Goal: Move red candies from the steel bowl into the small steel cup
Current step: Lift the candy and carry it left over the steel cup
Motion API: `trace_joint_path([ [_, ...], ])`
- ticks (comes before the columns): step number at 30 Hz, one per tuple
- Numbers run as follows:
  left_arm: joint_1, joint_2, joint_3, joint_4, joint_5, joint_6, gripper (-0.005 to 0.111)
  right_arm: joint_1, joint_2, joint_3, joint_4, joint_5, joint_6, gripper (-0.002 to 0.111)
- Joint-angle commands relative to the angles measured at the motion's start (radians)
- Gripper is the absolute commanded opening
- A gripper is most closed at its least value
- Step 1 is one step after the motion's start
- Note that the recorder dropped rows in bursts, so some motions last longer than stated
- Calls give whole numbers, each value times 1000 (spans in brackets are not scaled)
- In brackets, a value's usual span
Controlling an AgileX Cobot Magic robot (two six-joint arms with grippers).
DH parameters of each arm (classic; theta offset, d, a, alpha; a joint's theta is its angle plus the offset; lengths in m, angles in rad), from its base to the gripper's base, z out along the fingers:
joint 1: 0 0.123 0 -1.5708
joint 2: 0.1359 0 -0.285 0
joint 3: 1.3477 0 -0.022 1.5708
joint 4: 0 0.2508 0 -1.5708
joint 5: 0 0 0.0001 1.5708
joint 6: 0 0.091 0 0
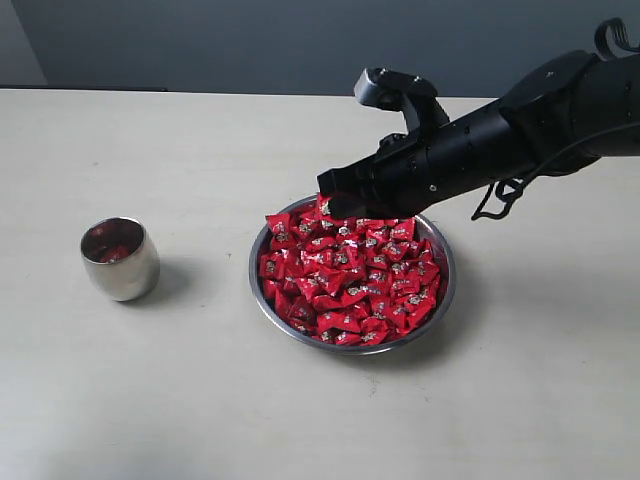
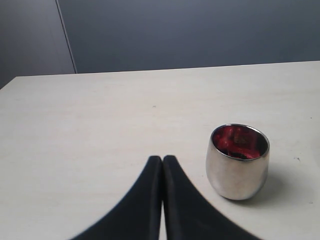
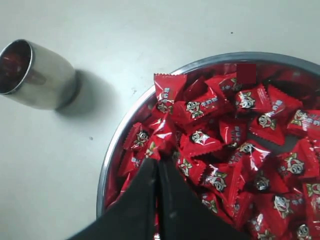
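The steel bowl (image 1: 451,283) (image 3: 107,161) sits at the table's middle, heaped with red candies (image 1: 350,280) (image 3: 235,145). My right gripper (image 1: 328,198) (image 3: 158,161) hovers over the bowl's far left edge, its jaws shut with the wrapper of one red candy (image 1: 324,209) (image 3: 161,144) pinched at the tips. The small steel cup (image 1: 120,260) (image 2: 237,165) (image 3: 37,75) stands upright to the left of the bowl, with red candies inside. My left gripper (image 2: 162,159) is shut and empty, high over bare table near the cup; the exterior view does not show it.
The pale table (image 1: 150,400) stretches around bowl and cup, ending at a grey wall (image 1: 250,40) at the back. The right arm (image 1: 520,140) reaches in from the upper right, with a loose cable hanging under it.
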Motion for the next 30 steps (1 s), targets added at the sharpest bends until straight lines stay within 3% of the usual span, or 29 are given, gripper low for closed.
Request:
trace_joint_path([
  [1, 1, -4, 4, -2, -2, -2, 0, -5, -9, -4, -9, -29, 2, -1],
  [15, 1, -4, 4, -2, -2, -2, 0, 10, 30, -110, -13, -5, -10, -1],
  [30, 1, -4, 4, -2, -2, -2, 0, 149, 215, -388, -23, 70, -10, -1],
])
